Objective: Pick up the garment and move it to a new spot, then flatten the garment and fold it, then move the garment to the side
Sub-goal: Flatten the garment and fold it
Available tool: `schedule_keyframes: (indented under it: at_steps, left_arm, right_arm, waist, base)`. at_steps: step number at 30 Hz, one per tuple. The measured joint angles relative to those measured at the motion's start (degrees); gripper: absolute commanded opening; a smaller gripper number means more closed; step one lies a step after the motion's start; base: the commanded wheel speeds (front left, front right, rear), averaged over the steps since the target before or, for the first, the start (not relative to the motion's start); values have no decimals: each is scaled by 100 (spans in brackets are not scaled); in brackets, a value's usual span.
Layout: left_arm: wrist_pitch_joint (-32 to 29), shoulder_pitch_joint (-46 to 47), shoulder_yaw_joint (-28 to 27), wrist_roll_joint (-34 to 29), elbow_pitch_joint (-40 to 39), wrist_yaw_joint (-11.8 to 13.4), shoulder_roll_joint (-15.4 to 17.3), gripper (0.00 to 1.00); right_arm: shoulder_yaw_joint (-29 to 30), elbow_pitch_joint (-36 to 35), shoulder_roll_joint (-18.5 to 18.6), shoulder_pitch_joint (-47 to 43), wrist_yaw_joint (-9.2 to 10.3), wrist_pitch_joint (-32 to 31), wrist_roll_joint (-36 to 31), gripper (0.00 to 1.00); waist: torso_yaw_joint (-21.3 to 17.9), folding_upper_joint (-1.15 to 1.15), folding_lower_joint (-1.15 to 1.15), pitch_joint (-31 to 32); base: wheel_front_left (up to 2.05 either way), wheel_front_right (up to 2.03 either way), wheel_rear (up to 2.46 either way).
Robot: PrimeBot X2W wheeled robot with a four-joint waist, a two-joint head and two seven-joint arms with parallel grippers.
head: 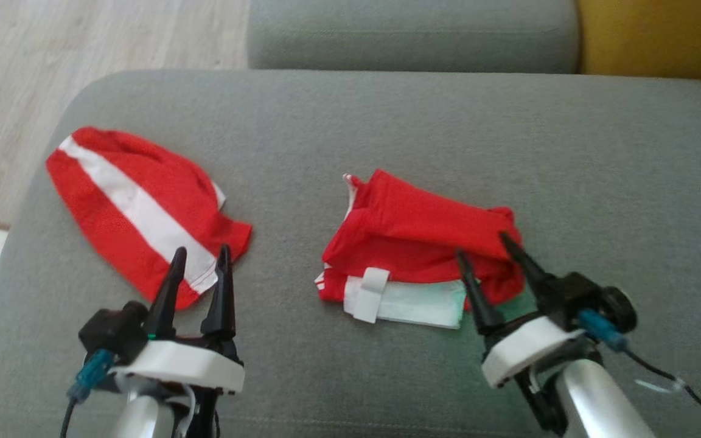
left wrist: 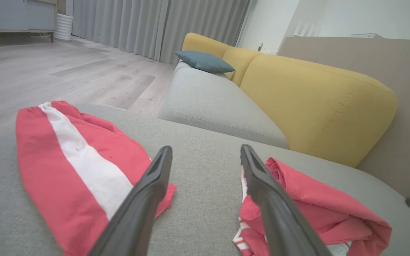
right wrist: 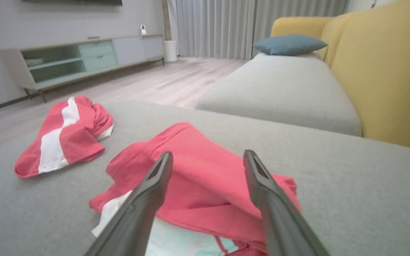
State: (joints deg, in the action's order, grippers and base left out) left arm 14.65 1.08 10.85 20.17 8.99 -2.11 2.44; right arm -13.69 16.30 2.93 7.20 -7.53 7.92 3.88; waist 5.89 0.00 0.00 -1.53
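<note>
Head view, catalogued from the hands outward.

1. Left hand point(head: 201, 250): two long dark fingers spread wide, nothing between them. It hangs at the near corner of item 3.
2. Right hand point(head: 481, 244): fingers likewise wide apart and holding nothing. They are poised over the right end of item 4; they do not touch it.
3. Red fabric garment with a broad white stripe point(head: 137, 207): lies loosely flat on the left part of item 5, well apart from item 4.
4. Crumpled red fabric garment with a pale lining point(head: 411, 237): bunched in folds at the middle of item 5, with the white lining and a small white loop showing along its near edge.
5. Large grey woven sofa cushion point(head: 387, 121): carries both garments.
6. Second grey seat cushion point(head: 411, 30): just beyond item 5.
7. Yellow upholstered backrest point(left wrist: 315, 99): to the right of both cushions.
8. Blue-grey pillow point(left wrist: 205, 61): lies at the far end of item 6.
9. Pale wooden floor point(head: 83, 36): to the left of the sofa.
10. Grey pleated curtains point(left wrist: 155, 25): at the far wall.
</note>
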Motion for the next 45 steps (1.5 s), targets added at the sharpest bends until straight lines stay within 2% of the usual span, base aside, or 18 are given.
schedule_keyframes:
  at_steps: [4, 15, 26, 27, 28, 29, 37, 45]
  left_arm:
    - [0, 140, 55, 0, 31, -44, 0, 100]
    - [0, 409, 133, 14, 87, -49, -3, 100]
    - [0, 444, 133, 16, 100, -48, -3, 100]
    - [0, 465, 133, 16, 101, -48, -3, 100]
    - [0, 498, 134, 16, 103, -48, -3, 100]
    - [0, 532, 134, 18, 102, -48, -3, 100]
    - [1, 567, 129, 71, 149, -48, -4, 100]
    - [1, 545, 124, 71, 183, -44, -4, 100]
  right_arm:
    - [-312, 543, 74, 387, 0, -137, -207, 100]
    - [-512, 1964, 249, 1353, 0, 36, -704, 100]
    - [-600, 2718, 254, 1844, 0, 360, -995, 100]
    - [-592, 2774, 248, 1891, 0, 390, -1017, 80]
    - [-576, 2839, 238, 1942, 0, 412, -1042, 30]
    - [-555, 2892, 225, 1980, 0, 422, -1049, 0]
    - [-497, 3083, 138, 2057, 0, 584, -884, 0]
    - [-666, 2796, 115, 2027, 0, 630, -197, 0]
  waist:
    - [215, 0, 0, -158]
    - [791, 0, 0, -533]
    - [881, 0, 0, -674]
    - [881, 0, 0, -687]
    - [880, 0, 0, -700]
    - [879, 0, 0, -710]
    - [832, 0, 0, -667]
    - [730, 0, 0, -489]
  base:
    - [0, 0, 0]
    - [0, 0, 0]
    - [0, 0, 0]
    - [0, 0, 0]
    - [0, 0, 0]
    - [0, 0, 0]
    - [0, 0, 0]
    - [0, 0, 0]
